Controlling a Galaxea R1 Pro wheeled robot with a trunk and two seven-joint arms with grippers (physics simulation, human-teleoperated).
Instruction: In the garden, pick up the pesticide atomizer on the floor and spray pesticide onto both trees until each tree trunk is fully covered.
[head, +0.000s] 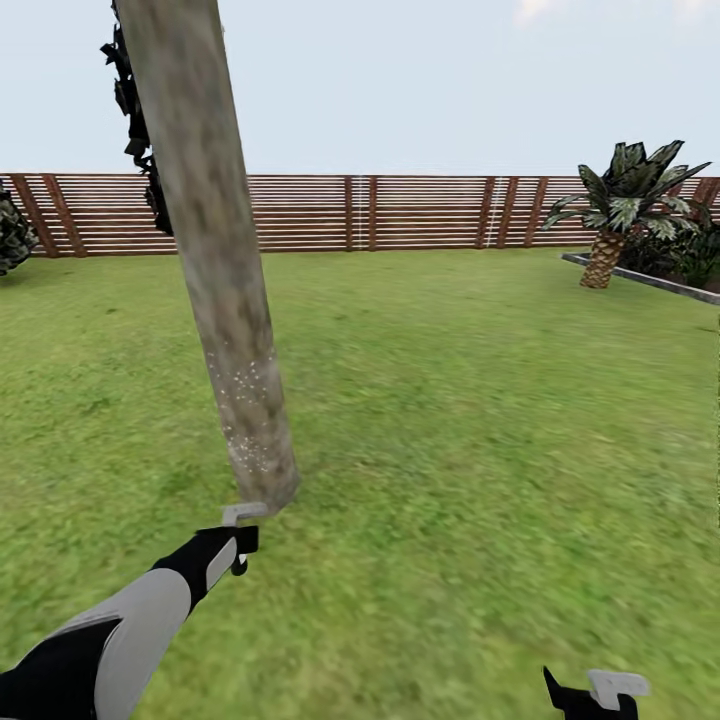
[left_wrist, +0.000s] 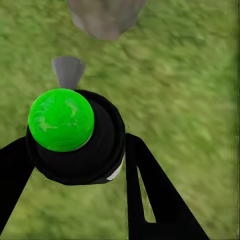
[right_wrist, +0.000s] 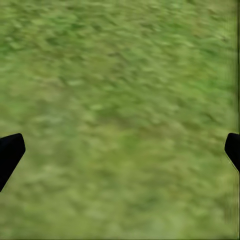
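Note:
One tree trunk (head: 215, 270), thick and mottled grey-brown, rises from the lawn just ahead of me and leans in the head view. White specks of pesticide (head: 245, 400) dot its lower part. My left gripper (head: 235, 548) is shut on the pesticide atomizer (head: 241, 525), whose pale nozzle sits right at the trunk's base. In the left wrist view the atomizer (left_wrist: 82, 145) is a round black body with a green ball on it, held between the black fingers (left_wrist: 150, 190), its grey nozzle aimed at the trunk (left_wrist: 105, 17). My right gripper (head: 595, 695) hangs open over bare grass (right_wrist: 120, 150).
A brown slatted fence (head: 400, 212) closes the lawn at the back. A short palm (head: 625, 205) stands at the far right beside a grey kerb (head: 640, 275). A dark bush (head: 12, 235) sits at the far left. Dark foliage (head: 135, 110) hangs behind the trunk.

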